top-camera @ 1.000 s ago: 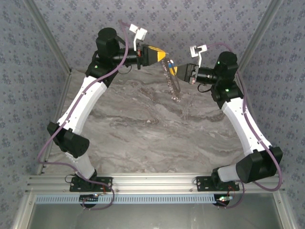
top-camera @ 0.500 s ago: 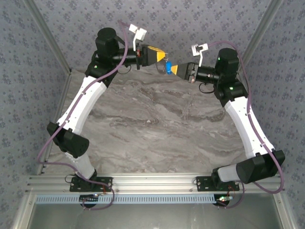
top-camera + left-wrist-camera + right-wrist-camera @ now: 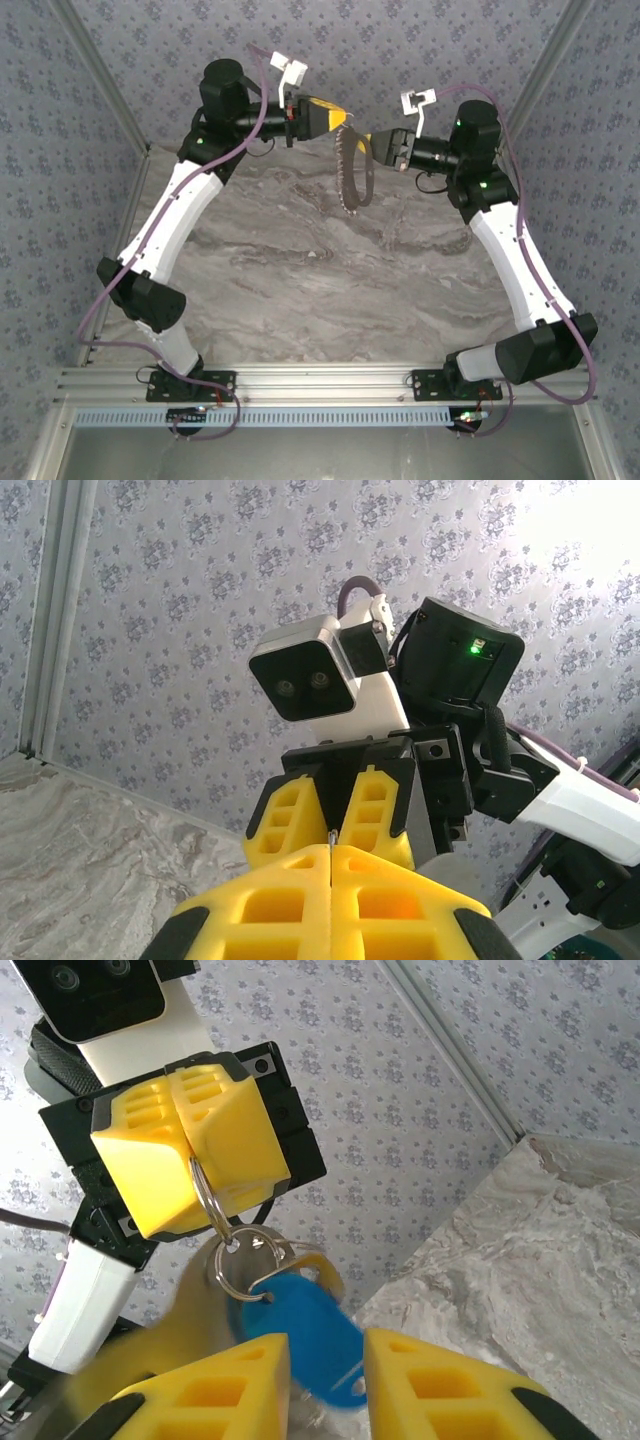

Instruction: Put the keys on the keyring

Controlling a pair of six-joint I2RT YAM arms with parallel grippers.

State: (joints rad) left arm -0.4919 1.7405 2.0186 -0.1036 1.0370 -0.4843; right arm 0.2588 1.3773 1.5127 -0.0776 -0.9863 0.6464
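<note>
Two pincers, met in the air over the far edge of the marble bench (image 3: 300,265).

Item 1: left pincer (image 3: 338,116). The yellow fingers are pressed together, and the right wrist view shows them pinching a thin metal ring (image 3: 212,1205) at the seam. From its own wrist camera, a sliver of metal sticks up between the closed tips (image 3: 329,836).

Item 2: keyring (image 3: 348,178). It hangs from the left pincer as a dark grey-brown loop, clear of the bench. Half a second ago the overhead view showed no such loop. A second ago it hung further right, at about the same height.

Item 3: key (image 3: 300,1348). It has a blue plastic head and hangs on a second ring linked below the pinched one. Half a second ago the overhead view showed a blue spot between the two pincers.

Item 4: right pincer (image 3: 328,1392). The fingers are spread, with the blue head sitting at the gap. Whether either finger touches it cannot be told, as the picture is smeared there. Overhead, this pincer (image 3: 378,140) stands just beside the left one, much as half a second ago.
</note>
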